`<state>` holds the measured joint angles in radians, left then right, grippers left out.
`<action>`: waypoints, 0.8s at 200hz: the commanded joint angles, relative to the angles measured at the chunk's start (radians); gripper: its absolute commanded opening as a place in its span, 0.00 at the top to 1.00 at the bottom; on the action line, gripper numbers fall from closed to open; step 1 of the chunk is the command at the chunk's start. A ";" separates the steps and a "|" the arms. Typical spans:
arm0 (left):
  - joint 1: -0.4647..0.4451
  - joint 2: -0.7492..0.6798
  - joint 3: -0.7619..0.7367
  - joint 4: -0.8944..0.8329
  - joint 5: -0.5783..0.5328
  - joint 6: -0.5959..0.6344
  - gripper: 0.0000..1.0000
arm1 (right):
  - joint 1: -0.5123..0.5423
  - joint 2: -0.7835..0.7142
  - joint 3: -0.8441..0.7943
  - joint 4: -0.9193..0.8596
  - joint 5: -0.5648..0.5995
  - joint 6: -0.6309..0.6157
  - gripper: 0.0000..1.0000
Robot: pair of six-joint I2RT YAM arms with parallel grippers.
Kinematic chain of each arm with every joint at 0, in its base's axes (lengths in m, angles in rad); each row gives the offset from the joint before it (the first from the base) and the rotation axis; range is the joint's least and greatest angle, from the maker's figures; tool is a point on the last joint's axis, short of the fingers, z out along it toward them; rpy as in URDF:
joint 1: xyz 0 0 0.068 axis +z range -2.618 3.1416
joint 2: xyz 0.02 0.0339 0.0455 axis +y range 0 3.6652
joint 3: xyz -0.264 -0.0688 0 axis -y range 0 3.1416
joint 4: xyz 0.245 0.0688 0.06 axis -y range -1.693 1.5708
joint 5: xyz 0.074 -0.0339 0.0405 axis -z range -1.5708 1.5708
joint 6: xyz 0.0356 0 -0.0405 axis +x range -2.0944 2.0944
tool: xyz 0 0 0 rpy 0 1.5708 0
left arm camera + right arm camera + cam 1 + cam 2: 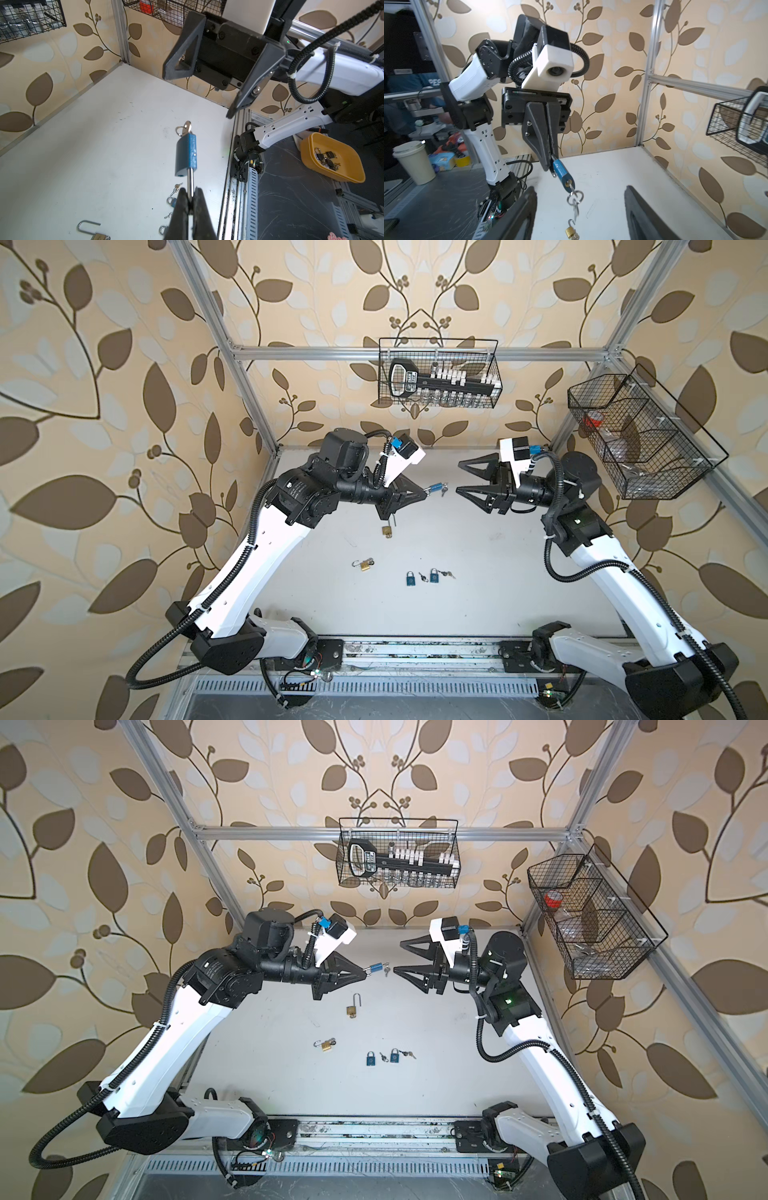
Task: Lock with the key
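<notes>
Above the white table (498, 572), left gripper (426, 489): jaws are pressing fully together on the smooth steel shackle (190, 180) of the blue padlock (435, 488), which is hanging clear of the surface.
Right gripper (458, 477): is standing wide open and holding nothing, its tips facing the padlock's key end, near but not touching.
Key (186, 127): is sitting in the keyhole at the body's far end, a small metal ring (575, 196) dangling from it.
Padlock body: is showing a grainy blue painted finish and rounded corners.
Fingers (537, 128): are tapering as matte black triangles to thin tips.
Loose locks: brass padlocks (387, 530) and spare blue padlocks (411, 579) are lying on the pale, lightly scuffed surface.
</notes>
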<state>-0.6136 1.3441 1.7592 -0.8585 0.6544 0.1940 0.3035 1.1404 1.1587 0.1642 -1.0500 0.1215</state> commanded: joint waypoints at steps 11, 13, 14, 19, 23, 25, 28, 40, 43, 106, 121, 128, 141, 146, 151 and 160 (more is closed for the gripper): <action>0.007 0.001 0.050 -0.037 0.077 0.065 1.00 | 0.069 0.026 0.098 -0.216 -0.081 -0.212 0.37; 0.008 0.001 0.049 -0.037 0.079 0.065 1.00 | 0.073 0.027 0.102 -0.222 -0.078 -0.222 0.38; 0.008 0.000 0.049 -0.037 0.080 0.066 1.00 | 0.073 0.028 0.103 -0.224 -0.077 -0.225 0.38; 0.007 -0.002 0.047 -0.037 0.085 0.067 1.00 | 0.079 0.029 0.107 -0.238 -0.076 -0.234 0.40; 0.007 -0.003 0.046 -0.037 0.089 0.068 1.00 | 0.082 0.032 0.111 -0.241 -0.078 -0.236 0.41; 0.008 -0.004 0.045 -0.037 0.091 0.070 1.00 | 0.082 0.035 0.111 -0.242 -0.081 -0.236 0.41; 0.008 -0.005 0.043 -0.036 0.096 0.071 1.00 | 0.082 0.037 0.115 -0.244 -0.085 -0.237 0.41; 0.007 -0.009 0.041 -0.032 0.111 0.073 1.00 | 0.082 0.044 0.122 -0.251 -0.095 -0.238 0.42; 0.008 -0.010 0.040 -0.031 0.115 0.073 1.00 | 0.082 0.047 0.125 -0.254 -0.097 -0.240 0.42; 0.007 -0.005 0.042 -0.030 0.151 0.073 1.00 | 0.109 0.091 0.170 -0.323 -0.116 -0.283 0.57; 0.007 -0.005 0.042 -0.028 0.151 0.073 1.00 | 0.112 0.094 0.174 -0.325 -0.123 -0.282 0.61; 0.007 -0.005 0.042 -0.028 0.151 0.074 1.00 | 0.113 0.098 0.176 -0.330 -0.126 -0.285 0.62; 0.007 -0.005 0.043 -0.028 0.151 0.074 1.00 | 0.115 0.102 0.179 -0.337 -0.127 -0.288 0.64; 0.007 -0.005 0.044 -0.028 0.151 0.074 1.00 | 0.115 0.104 0.180 -0.339 -0.128 -0.288 0.66; 0.008 -0.005 0.045 -0.028 0.151 0.075 1.00 | 0.115 0.104 0.179 -0.338 -0.128 -0.288 0.68; 0.008 -0.005 0.043 -0.028 0.150 0.075 1.00 | 0.117 0.104 0.181 -0.339 -0.132 -0.287 0.71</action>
<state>-0.6136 1.3514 1.7695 -0.8955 0.7605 0.2436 0.4126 1.2381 1.3022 -0.1482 -1.1458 -0.1402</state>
